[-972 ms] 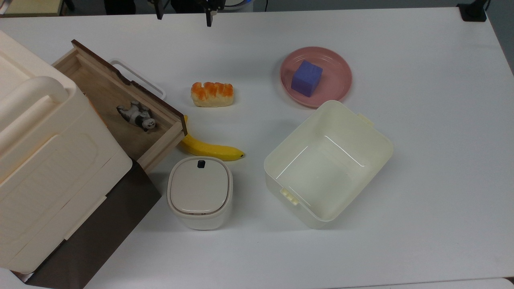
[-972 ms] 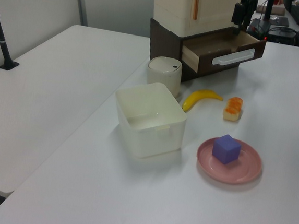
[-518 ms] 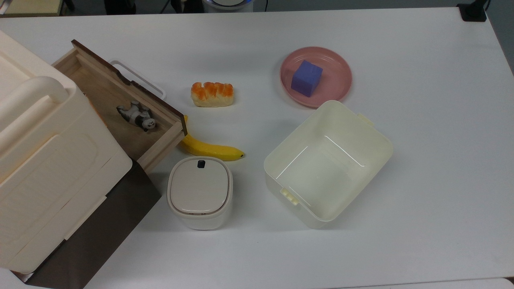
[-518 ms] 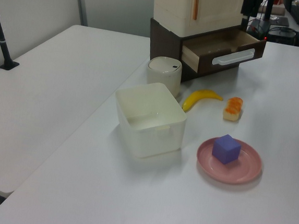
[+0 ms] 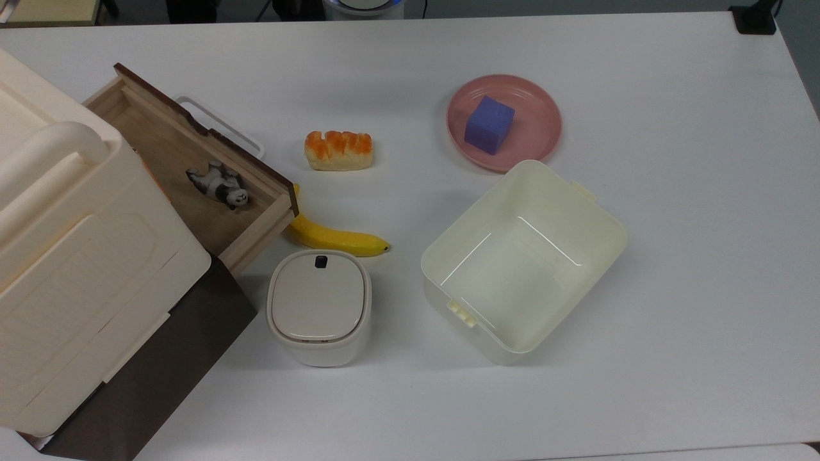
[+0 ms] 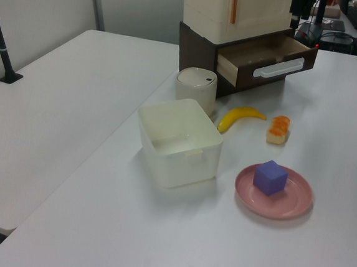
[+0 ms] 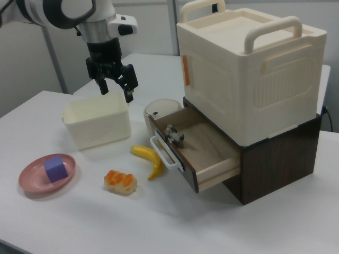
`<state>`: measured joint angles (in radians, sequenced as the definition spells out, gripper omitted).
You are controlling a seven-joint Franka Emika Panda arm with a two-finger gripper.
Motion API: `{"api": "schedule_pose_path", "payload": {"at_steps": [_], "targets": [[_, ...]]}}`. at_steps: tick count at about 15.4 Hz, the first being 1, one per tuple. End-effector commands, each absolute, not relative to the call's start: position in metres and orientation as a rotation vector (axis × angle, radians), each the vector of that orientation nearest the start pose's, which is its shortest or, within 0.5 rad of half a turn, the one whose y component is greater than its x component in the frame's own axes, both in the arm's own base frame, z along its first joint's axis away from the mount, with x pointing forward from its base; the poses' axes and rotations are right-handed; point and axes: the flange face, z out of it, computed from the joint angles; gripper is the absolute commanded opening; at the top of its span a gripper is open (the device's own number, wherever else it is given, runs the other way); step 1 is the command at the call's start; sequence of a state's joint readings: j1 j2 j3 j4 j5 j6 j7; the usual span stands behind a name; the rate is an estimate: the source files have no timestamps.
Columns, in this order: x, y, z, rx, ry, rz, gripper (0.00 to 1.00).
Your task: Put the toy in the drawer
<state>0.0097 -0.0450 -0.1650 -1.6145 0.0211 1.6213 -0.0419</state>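
**Gripper aloft with nothing in it, panda toy lying in the open drawer**

Fingers spread apart and holding nothing, my black two-finger gripper (image 7: 114, 83) hangs high above the white table (image 5: 672, 256), in the right view over the cream rectangular plastic bin (image 7: 97, 124) and well apart from the drawer.

The tiny panda-like toy figurine (image 5: 218, 184) has a greyish body with black-and-white markings and a pale face with dark patches. It lies on its side on the floor of the shallow light-wood drawer (image 5: 192, 173), close to the inside of the dark brown front panel. The drawer is pulled out from a dark brown cabinet (image 7: 275, 159), and its front carries a white loop handle (image 7: 165, 153).

A large cream plastic box with two arched handles (image 7: 249, 63) sits on top of the cabinet. On the table, a yellow banana (image 5: 336, 238) lies just beside the drawer's corner; I cannot tell whether they touch. An orange-topped bread toy (image 5: 338, 150) lies near it. A small cream lidded container with rounded corners (image 5: 318, 306) stands between the cabinet and the bin. A purple cube (image 5: 489, 124) rests on a pink round plate (image 5: 541, 131).
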Motion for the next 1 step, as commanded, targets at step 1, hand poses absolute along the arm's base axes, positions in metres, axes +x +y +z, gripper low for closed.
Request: {"api": "schedule_pose_path", "payload": {"at_steps": [1], "targets": [[0.5341,-0.0861,0.6376,-3.075,0.189,-0.070,1.00]]}}
